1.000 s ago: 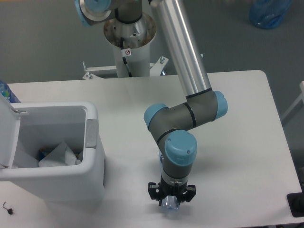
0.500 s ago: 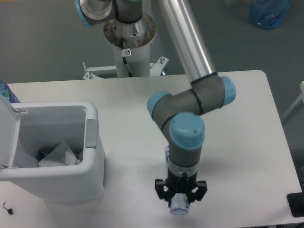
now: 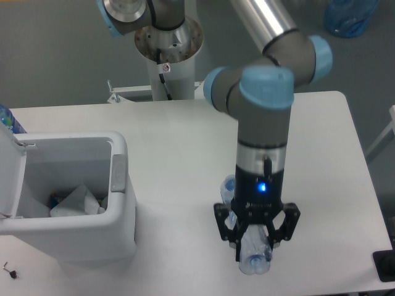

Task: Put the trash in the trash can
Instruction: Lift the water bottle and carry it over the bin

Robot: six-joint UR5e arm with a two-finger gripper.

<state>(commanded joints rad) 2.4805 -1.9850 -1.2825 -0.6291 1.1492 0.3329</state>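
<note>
A long crushed clear plastic bottle [image 3: 254, 251] hangs in my gripper [image 3: 256, 242], which is shut on it and lifted above the table's front right area. The bottle's far end [image 3: 228, 188] shows behind the wrist to the left. The white trash can [image 3: 120, 213] stands at the left with its lid [image 3: 11, 179] swung open. Inside it lies whitish crumpled material [image 3: 77, 201], possibly the wrapper. The gripper is well to the right of the can.
The arm's base column [image 3: 166, 52] rises behind the table's far edge. A blue bottle top [image 3: 9, 120] peeks out at the far left behind the can. A blue bag [image 3: 349, 17] lies on the floor at the upper right.
The gripper has risen toward the camera with the bottle and shifted right. The arm's elbow has swung up and to the right.
</note>
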